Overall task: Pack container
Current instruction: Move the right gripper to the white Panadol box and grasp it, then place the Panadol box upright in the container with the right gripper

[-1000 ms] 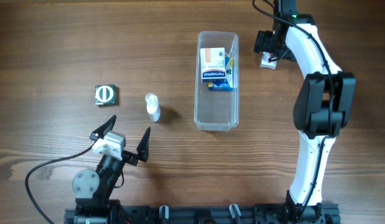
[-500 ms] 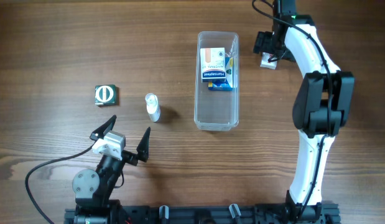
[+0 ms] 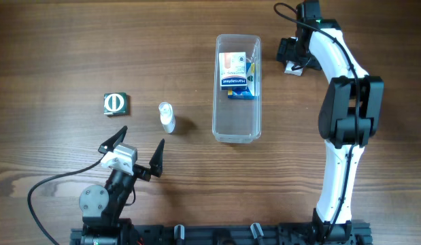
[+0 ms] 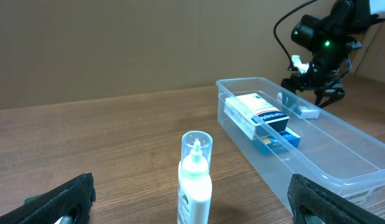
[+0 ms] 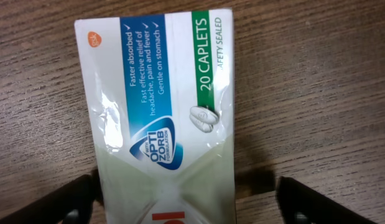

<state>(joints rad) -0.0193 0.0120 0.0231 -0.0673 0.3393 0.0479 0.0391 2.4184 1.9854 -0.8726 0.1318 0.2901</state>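
The clear plastic container (image 3: 236, 136) lies lengthwise mid-table and also shows in the left wrist view (image 4: 341, 155). It holds a white-and-blue box (image 3: 236, 71) over a blue one at its far end. My right gripper (image 3: 292, 57) hangs just right of the container's far end, over a white caplets box (image 5: 158, 106). Its jaws are open and straddle the box (image 3: 292, 68): the left finger sits at the box's side, the right finger stands apart from it. My left gripper (image 3: 141, 138) is open and empty, just short of a standing white dropper bottle (image 3: 167, 117).
A small dark green box (image 3: 117, 103) with a white round mark lies at the left. The bottle (image 4: 195, 180) stands between my left fingers' line of sight and the container. Bare wooden table (image 3: 74, 47) surrounds these things.
My right gripper has lowered slightly over the caplets box. The left arm has not moved.
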